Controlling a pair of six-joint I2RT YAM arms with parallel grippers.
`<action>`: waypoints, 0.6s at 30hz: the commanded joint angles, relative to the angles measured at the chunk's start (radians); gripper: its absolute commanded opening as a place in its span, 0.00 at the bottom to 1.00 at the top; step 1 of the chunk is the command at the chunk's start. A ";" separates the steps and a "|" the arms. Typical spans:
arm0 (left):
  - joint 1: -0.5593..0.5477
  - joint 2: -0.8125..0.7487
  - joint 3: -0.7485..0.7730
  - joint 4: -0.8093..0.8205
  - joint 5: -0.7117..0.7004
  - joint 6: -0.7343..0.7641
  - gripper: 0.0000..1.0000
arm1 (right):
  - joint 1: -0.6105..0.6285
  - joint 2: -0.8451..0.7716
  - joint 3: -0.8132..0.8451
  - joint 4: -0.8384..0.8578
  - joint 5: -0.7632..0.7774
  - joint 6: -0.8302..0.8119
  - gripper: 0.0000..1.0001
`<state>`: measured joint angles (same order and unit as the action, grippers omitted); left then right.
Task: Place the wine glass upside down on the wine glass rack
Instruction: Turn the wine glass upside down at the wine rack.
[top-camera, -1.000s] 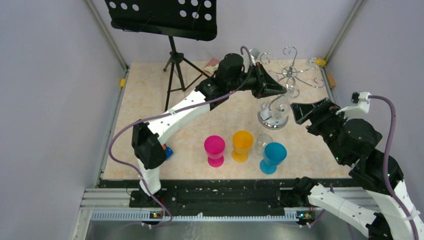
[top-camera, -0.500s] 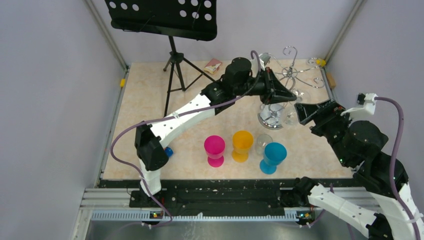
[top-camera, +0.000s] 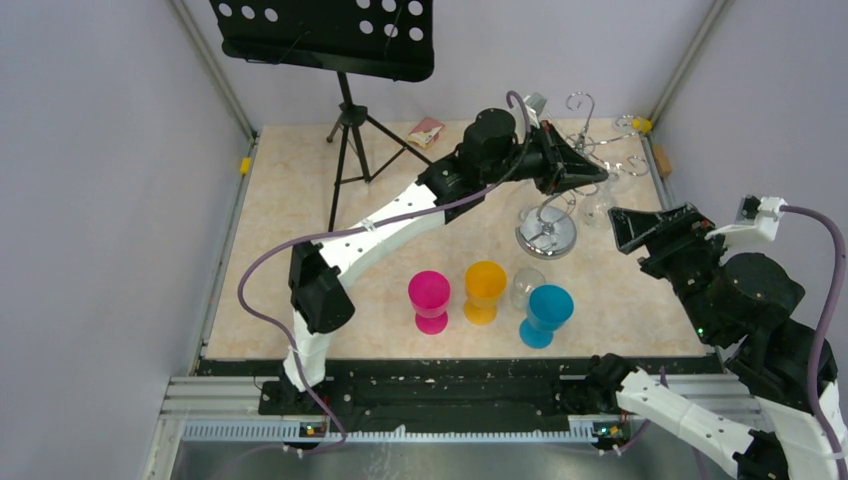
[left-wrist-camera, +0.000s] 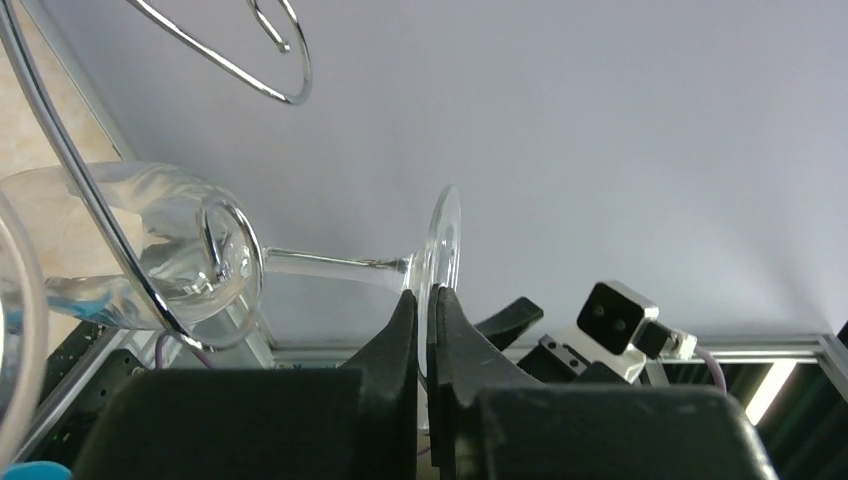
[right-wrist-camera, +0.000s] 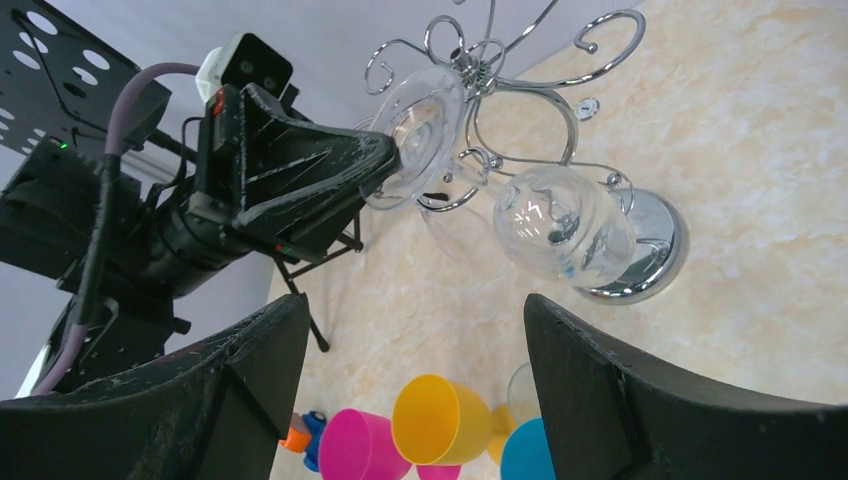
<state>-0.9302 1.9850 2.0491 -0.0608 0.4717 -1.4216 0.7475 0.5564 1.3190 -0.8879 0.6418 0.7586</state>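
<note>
My left gripper (top-camera: 601, 181) is shut on the foot of the clear wine glass (left-wrist-camera: 440, 245), pinching the disc's edge between its fingertips (left-wrist-camera: 405, 320). The glass lies tilted, its bowl (right-wrist-camera: 560, 225) hanging lower than its foot, beside the chrome wine glass rack (top-camera: 580, 140). A curled hook wire of the rack (left-wrist-camera: 120, 260) crosses in front of the bowl. Whether the stem sits inside a hook I cannot tell. The rack's round mirror base (top-camera: 547, 237) stands on the table. My right gripper (top-camera: 630, 228) hovers open to the right of the rack, holding nothing.
Pink (top-camera: 431, 299), orange (top-camera: 484, 290) and blue (top-camera: 546, 313) plastic goblets stand in a row near the front, with another clear glass (top-camera: 526, 286) between the last two. A black tripod music stand (top-camera: 345, 110) is at the back left. A small blue and orange item (right-wrist-camera: 290, 435) lies by the pink goblet.
My left arm has carried the wine glass a little to the right, still at the rack's top. My right arm has drawn back to the right, still open.
</note>
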 joint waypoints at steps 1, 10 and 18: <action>-0.001 0.039 0.109 0.066 -0.042 -0.026 0.00 | -0.010 -0.014 0.030 0.007 0.020 -0.020 0.80; 0.023 0.058 0.117 0.031 -0.119 -0.028 0.00 | -0.010 -0.009 0.024 0.018 0.007 -0.026 0.81; 0.051 0.047 0.100 0.014 -0.161 -0.004 0.00 | -0.010 0.011 0.010 0.038 -0.021 -0.038 0.81</action>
<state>-0.8959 2.0712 2.1300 -0.0990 0.3454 -1.4414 0.7475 0.5480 1.3174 -0.8825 0.6376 0.7429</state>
